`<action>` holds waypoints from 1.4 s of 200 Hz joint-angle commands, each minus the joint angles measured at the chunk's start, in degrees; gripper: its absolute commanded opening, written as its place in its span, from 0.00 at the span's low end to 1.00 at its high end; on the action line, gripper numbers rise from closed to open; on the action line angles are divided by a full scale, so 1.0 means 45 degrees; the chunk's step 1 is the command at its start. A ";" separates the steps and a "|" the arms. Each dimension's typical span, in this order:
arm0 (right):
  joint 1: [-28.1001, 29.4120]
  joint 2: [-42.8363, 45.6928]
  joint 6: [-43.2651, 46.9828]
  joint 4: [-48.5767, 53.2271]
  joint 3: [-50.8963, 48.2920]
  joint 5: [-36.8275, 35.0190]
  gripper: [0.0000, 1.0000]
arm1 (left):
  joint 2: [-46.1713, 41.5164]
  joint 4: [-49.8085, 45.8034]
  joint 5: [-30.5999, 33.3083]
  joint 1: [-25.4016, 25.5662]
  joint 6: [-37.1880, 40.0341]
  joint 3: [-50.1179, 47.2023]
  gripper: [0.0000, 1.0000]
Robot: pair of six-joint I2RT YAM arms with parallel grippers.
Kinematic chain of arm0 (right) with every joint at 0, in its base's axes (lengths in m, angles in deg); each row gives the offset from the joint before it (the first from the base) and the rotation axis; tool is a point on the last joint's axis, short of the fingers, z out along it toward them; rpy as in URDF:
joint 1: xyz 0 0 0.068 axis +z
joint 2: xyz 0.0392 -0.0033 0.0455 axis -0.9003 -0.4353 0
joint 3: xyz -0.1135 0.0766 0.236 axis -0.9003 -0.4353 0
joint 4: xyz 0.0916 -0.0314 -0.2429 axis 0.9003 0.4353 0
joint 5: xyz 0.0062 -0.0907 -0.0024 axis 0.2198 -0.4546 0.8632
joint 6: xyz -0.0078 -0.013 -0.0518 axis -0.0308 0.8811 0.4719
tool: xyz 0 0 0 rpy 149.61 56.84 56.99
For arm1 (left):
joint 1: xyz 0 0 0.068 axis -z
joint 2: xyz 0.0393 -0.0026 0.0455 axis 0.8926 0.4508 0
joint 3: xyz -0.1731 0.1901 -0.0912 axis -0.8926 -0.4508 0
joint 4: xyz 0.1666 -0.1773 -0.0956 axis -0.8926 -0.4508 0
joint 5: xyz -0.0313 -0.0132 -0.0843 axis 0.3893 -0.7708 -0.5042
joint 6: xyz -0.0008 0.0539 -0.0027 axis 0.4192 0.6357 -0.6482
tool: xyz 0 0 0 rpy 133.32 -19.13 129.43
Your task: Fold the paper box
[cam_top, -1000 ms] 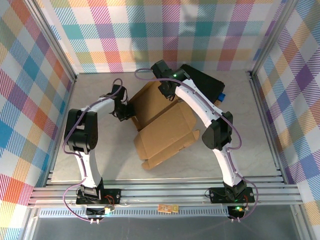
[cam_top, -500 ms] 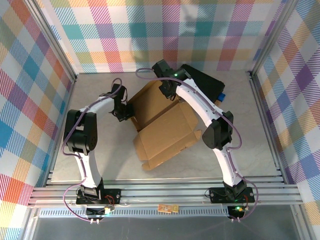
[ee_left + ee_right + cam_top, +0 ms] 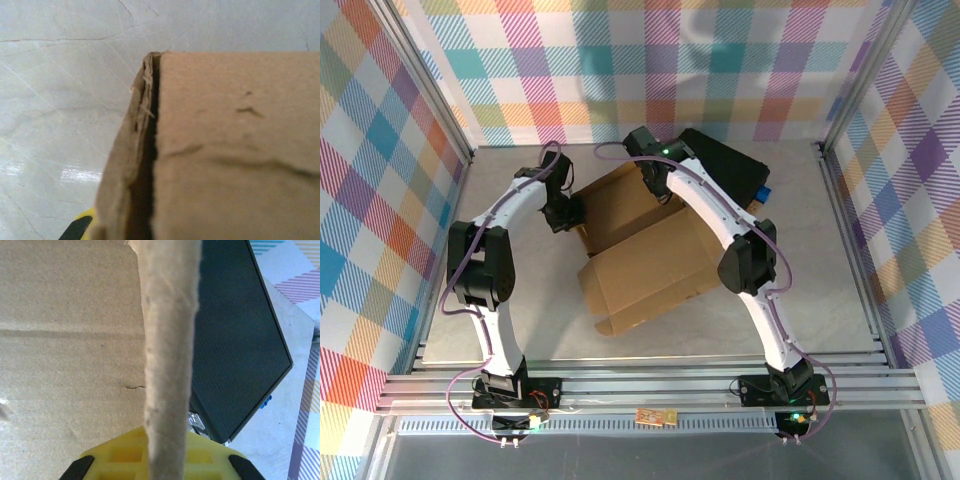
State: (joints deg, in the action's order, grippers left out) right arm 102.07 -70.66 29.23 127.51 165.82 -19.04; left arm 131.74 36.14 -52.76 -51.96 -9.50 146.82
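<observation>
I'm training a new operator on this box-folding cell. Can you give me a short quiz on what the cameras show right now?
1. True or false: the case lies nearer the arm bases than the box.
2. The right fingers pinch: A) a cardboard edge of the box; B) the case's handle; C) nothing.
3. Fill in: seen from above, the left fingers are at the box's ____ side.

Key: 1 false, the case lies beyond the box; 2 A; 3 left.
</observation>
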 commanded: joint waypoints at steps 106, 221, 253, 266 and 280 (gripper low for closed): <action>-0.0536 0.2051 -0.2237 0.1185 0.0508 0.3786 0.53 | -0.0312 -0.1219 0.0590 -0.0050 0.0778 0.0035 0.00; -0.1131 1.0267 -1.1454 -0.4851 -1.3749 0.9525 0.70 | -0.0106 -0.2183 0.1382 -0.1307 -0.0514 -0.0950 0.00; -0.0873 1.1013 -1.2703 -0.6301 -1.5836 1.0894 0.76 | -0.0196 -0.2249 0.1729 -0.1854 -0.1307 -0.1558 0.00; -0.0713 1.1415 -1.3346 -0.7740 -1.7156 1.1454 0.80 | -0.0269 -0.2055 0.1554 -0.2137 -0.1613 -0.1930 0.00; -0.0647 1.1791 -1.4168 -0.9615 -1.8634 1.2076 0.83 | -0.0282 -0.1695 0.0810 -0.2524 -0.1959 -0.2447 0.00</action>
State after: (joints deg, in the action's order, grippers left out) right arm 98.09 -21.35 -25.76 99.16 90.13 27.85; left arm 131.74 28.71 -45.54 -60.92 -14.13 139.11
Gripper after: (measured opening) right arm 0.808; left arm 0.071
